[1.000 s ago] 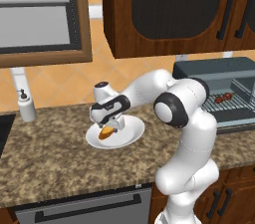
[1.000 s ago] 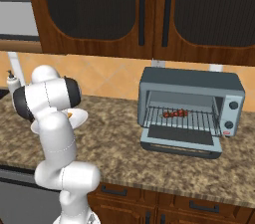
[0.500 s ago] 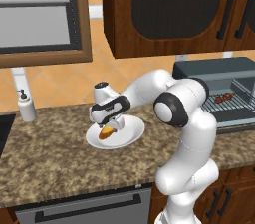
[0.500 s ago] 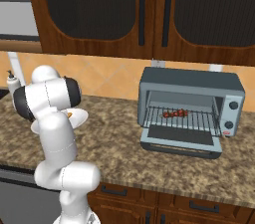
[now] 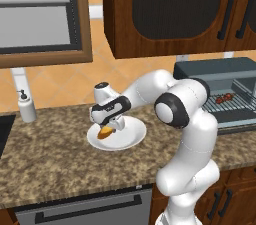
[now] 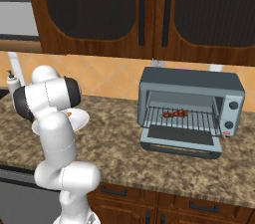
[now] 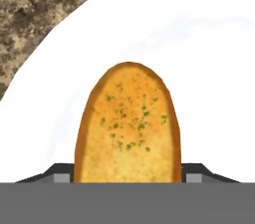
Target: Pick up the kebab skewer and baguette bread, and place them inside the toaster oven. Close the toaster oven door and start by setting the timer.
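Golden bread point(image 7: 127, 126) lies on the white plate point(image 5: 131, 136), its long axis running straight out between the fingertips point(image 7: 60, 172) of the gripper point(image 5: 111, 126), whose parted jaws flank it, grip unconfirmed.

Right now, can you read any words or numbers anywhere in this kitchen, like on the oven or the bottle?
No text can be read anywhere.
Toaster oven: two round knobs and a small red mark low on the right panel, too small to read.
Soap bottle: plain, no label.
Baguette bread and white plate: no writing.
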You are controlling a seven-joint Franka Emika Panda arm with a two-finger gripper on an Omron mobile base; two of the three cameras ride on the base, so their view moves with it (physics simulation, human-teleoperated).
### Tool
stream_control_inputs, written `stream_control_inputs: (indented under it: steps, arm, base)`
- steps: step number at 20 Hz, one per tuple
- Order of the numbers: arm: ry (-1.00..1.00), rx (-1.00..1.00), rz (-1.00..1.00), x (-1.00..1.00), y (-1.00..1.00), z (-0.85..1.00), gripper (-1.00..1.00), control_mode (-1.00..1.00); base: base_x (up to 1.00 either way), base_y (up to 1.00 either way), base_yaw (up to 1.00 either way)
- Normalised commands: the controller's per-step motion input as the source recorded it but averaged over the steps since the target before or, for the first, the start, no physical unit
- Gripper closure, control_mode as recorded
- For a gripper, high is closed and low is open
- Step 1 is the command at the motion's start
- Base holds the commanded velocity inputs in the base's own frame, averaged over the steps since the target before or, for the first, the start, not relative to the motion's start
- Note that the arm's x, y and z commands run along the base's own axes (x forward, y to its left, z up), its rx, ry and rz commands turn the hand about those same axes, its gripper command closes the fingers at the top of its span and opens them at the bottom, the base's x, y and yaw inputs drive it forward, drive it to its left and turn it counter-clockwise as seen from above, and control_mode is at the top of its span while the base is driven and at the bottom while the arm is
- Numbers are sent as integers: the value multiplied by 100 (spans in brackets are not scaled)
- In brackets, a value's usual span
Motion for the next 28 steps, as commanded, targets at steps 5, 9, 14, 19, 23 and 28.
stream_control_inputs:
  steps: [5,9,14,19,23,28]
  arm:
    - [0,0,0,0,0,0,100,-100]
    - [0,0,0,0,0,0,100,-100]
    - [-2,0,0,0,0,11,100,-100]
    - [-1,0,0,-11,-19,43,100,-100]
    - [0,0,0,-54,-83,26,100,-100]
    - [0,0,0,-56,-99,38,100,-100]
  base:
    - [0,0,0]
    - [0,0,0]
    - [0,0,0]
    - [0,0,0]
    - [0,0,0]
    - [0,0,0]
